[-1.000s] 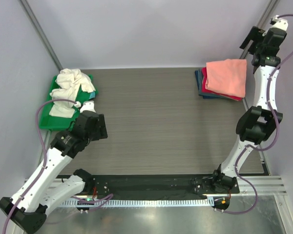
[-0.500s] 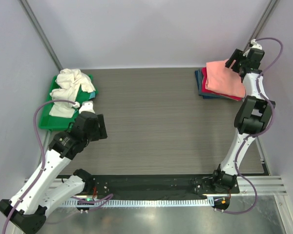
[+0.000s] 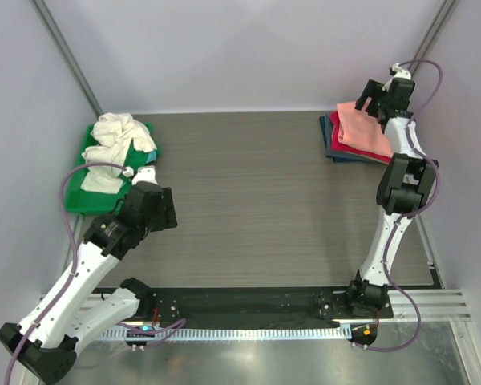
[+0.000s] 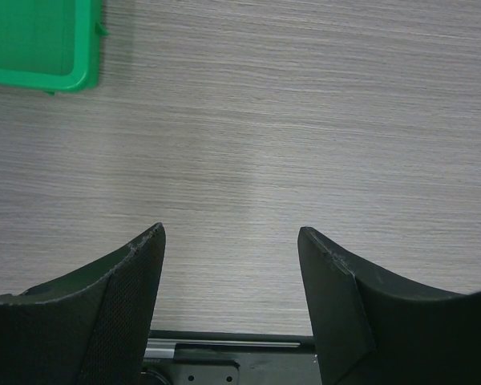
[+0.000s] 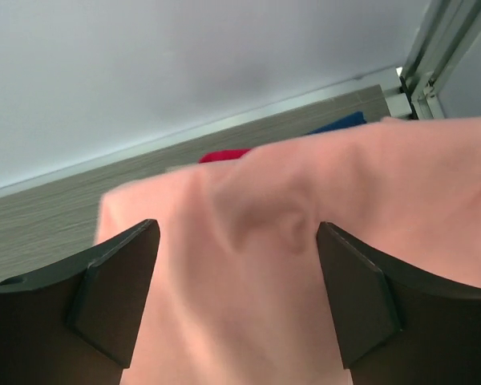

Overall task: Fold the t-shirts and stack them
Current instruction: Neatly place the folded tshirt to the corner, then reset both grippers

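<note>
The folded salmon-pink t-shirt (image 3: 367, 136) lies on top of a stack at the back right, over a magenta-red one (image 3: 335, 128) and dark blue ones (image 3: 327, 138). My right gripper (image 3: 374, 101) hovers over the pink shirt's far edge with its jaws wide open. In the right wrist view the gripper (image 5: 236, 233) has pink cloth (image 5: 248, 281) spread below the gap, with red (image 5: 224, 154) and blue (image 5: 337, 124) edges beyond. A crumpled cream-white t-shirt (image 3: 120, 136) lies on the green tray (image 3: 78, 200). My left gripper (image 3: 156, 210) is open and empty over bare table (image 4: 231, 241).
The green tray's corner (image 4: 40, 48) shows at the upper left of the left wrist view. Grey walls and metal posts close in the table's back and sides. The black base rail (image 3: 248, 305) runs along the near edge.
My right arm has swung from behind the stack's right corner leftward and down, until its gripper is over the pink shirt. The left arm has hardly moved.
</note>
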Action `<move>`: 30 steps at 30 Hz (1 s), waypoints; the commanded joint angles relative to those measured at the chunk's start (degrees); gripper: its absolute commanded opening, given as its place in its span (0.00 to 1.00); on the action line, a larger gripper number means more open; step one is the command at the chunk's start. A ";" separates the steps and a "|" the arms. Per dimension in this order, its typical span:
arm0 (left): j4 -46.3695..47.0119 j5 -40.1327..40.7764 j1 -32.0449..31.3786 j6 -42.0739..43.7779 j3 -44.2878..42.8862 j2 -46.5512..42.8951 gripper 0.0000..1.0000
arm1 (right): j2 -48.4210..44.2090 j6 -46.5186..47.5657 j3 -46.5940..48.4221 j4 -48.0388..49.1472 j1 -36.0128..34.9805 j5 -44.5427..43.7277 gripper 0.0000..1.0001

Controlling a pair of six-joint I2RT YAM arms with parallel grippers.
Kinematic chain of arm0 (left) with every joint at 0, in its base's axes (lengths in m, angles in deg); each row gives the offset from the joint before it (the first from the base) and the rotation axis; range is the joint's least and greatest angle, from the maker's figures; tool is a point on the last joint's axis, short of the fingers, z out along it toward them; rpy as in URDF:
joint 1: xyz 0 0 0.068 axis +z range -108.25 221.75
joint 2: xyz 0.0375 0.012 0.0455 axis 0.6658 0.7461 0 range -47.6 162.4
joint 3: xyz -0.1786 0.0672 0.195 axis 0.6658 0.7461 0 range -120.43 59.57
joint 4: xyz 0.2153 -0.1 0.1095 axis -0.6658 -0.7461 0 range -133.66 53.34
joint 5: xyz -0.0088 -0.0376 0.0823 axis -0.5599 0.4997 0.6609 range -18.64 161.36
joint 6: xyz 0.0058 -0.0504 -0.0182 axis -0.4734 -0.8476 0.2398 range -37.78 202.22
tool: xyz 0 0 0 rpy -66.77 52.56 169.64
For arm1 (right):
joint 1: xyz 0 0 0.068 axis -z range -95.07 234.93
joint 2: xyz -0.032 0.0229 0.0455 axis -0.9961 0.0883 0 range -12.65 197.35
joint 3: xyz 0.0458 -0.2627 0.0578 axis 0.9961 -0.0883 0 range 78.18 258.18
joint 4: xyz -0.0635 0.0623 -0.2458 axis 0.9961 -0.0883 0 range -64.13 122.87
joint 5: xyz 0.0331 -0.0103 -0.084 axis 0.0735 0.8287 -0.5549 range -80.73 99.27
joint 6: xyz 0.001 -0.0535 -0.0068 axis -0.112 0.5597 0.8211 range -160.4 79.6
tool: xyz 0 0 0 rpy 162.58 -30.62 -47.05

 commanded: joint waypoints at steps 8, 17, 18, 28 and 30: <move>1.58 0.78 0.23 -0.68 -0.03 -3.62 0.69 | -31.74 -6.89 -7.95 -2.38 -6.99 -3.52 0.95; 2.89 -1.41 0.31 0.55 -0.38 -7.31 0.75 | -59.96 -15.83 -42.74 0.65 -30.21 0.65 1.00; 3.59 -1.24 0.31 0.98 -0.21 -9.15 0.77 | -61.64 -19.69 -47.57 3.74 -30.30 8.09 1.00; 13.97 10.09 0.23 3.54 10.60 -33.84 1.00 | -72.02 -29.56 -76.50 9.48 -41.19 16.86 1.00; 13.36 12.37 0.31 3.45 10.96 -34.91 1.00 | -72.29 -31.84 -79.94 13.77 -41.99 17.91 1.00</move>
